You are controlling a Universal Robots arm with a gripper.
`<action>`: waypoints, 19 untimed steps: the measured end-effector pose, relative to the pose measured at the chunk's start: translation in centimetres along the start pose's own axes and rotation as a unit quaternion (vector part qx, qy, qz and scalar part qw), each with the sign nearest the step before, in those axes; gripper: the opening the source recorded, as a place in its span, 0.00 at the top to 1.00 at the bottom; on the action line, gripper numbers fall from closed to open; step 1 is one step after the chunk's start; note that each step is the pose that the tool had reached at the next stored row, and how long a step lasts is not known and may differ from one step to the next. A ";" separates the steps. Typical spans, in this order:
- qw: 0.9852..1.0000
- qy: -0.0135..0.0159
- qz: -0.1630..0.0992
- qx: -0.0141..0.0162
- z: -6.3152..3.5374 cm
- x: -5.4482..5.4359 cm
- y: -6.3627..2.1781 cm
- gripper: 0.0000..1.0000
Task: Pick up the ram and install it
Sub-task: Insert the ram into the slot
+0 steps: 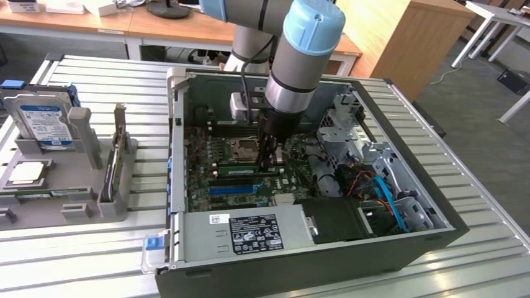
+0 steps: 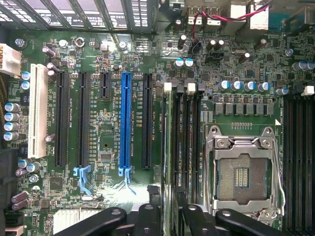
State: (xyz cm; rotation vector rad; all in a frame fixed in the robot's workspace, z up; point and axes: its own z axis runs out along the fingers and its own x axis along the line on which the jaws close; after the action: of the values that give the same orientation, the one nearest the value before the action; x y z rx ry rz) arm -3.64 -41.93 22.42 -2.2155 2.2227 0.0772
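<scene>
The computer case [image 1: 331, 267] fills the table's [image 1: 485, 261] middle, a holder [image 1: 49, 208] bearing the hard drive [image 1: 46, 124] stands at its edge on the exterior view's left, and the ram [image 2: 171, 147] stands in a motherboard [image 2: 106, 128] slot near the socket [image 2: 241, 174].

The robot arm [image 1: 291, 74] is a fat silver-grey tube. It has a big light blue cap [image 1: 313, 26] on its joint, and more blue shows higher up. A thin black ring goes round the tube. A black cable [image 1: 243, 77] runs beside it down to a small silver box [image 1: 239, 107]. At the end sits the black tool [image 1: 267, 162], shiny, with round black bolts.
</scene>
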 end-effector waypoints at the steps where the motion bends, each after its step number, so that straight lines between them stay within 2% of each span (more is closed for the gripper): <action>1: 1.000 0.000 0.000 0.000 -0.10 0.0 0.00 0.75; 13: 1.000 0.000 0.000 0.000 -2.81 -0.1 0.09 0.75; 19: 1.000 0.000 0.000 0.000 -3.77 -0.1 0.13 0.75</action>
State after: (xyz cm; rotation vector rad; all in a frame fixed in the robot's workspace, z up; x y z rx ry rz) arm -3.65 -41.93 26.20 -2.2160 2.2232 0.0763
